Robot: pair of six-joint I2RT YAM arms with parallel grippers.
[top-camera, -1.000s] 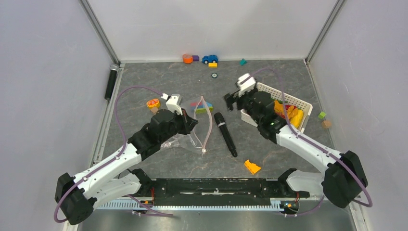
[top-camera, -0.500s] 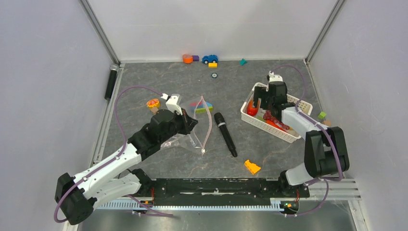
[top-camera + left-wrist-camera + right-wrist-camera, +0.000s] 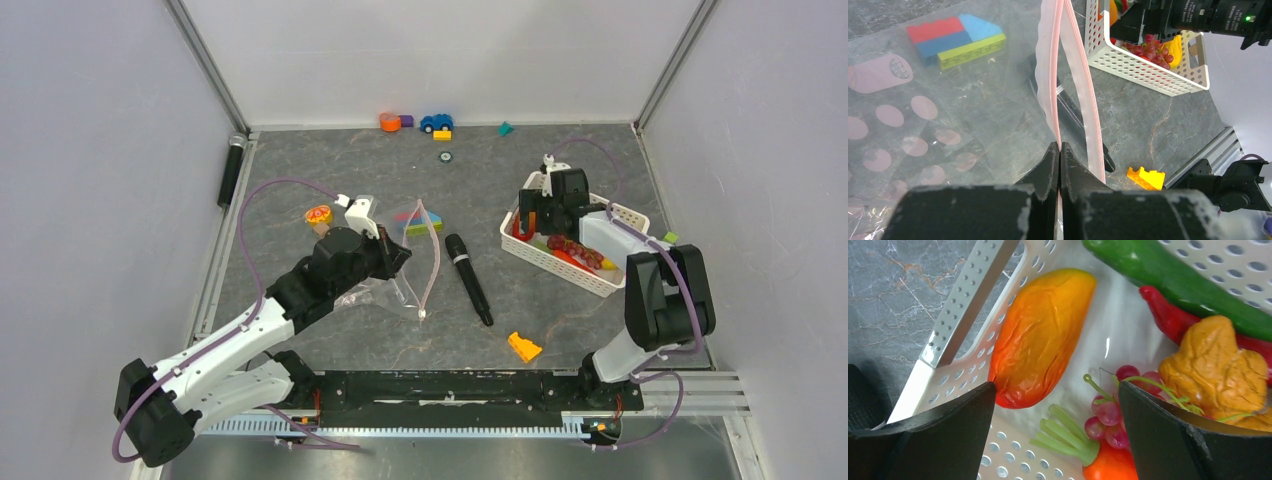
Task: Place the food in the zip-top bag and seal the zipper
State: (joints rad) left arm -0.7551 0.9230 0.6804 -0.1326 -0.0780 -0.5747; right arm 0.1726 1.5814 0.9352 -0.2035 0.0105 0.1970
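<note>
In the right wrist view alone, green-topped carrot (image 3: 1108,465)

I count one black microphone (image 3: 468,278) (image 3: 231,170), one white basket (image 3: 550,265), one clear zip-top bag (image 3: 397,290) and one orange wedge block (image 3: 524,346) on my worktop (image 3: 350,170).

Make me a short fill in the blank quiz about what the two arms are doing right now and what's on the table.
The left gripper is shut on the zip-top bag's pink ____.
The right gripper hangs ____ above the food in the white basket.
Between bag and basket lies a black ____.
Missing words: zipper; open; microphone.
</note>
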